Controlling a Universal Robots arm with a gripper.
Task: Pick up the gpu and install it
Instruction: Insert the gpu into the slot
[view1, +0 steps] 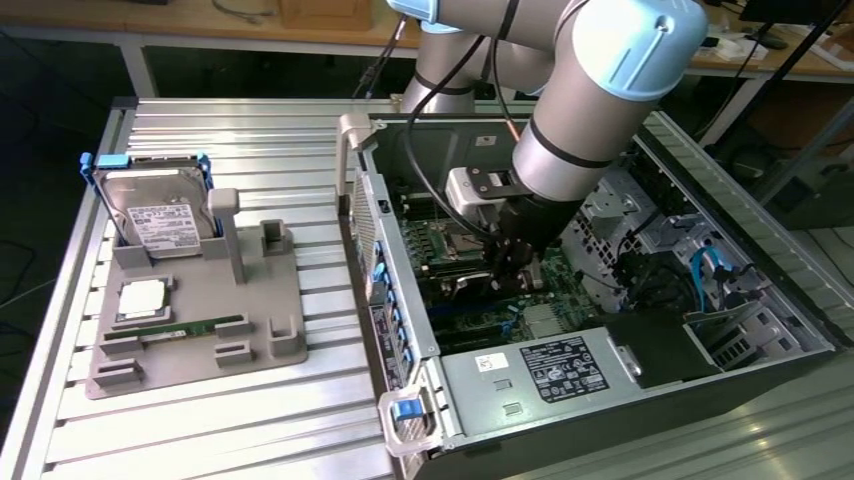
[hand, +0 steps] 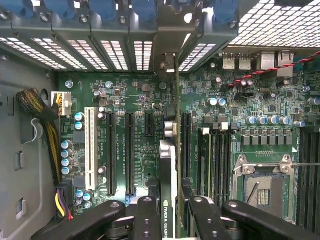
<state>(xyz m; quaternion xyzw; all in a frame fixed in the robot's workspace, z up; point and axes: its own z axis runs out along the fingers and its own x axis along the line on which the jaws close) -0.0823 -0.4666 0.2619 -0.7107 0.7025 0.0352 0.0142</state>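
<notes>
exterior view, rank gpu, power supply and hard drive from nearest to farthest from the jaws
1. gpu, clamped between them
2. power supply, inside the case
3. hard drive, outside it, at the exterior view's left

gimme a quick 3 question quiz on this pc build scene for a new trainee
1. True or false: the gpu is clamped between the jaws, edge-on above the motherboard.
2. Which part stands on end in the grey fixture outside the case? A) hard drive B) power supply C) cooling fan
3. Fill in: the memory stick lies on the exterior view's ____ of the computer case.

Key: 1 true; 2 A; 3 left
</notes>
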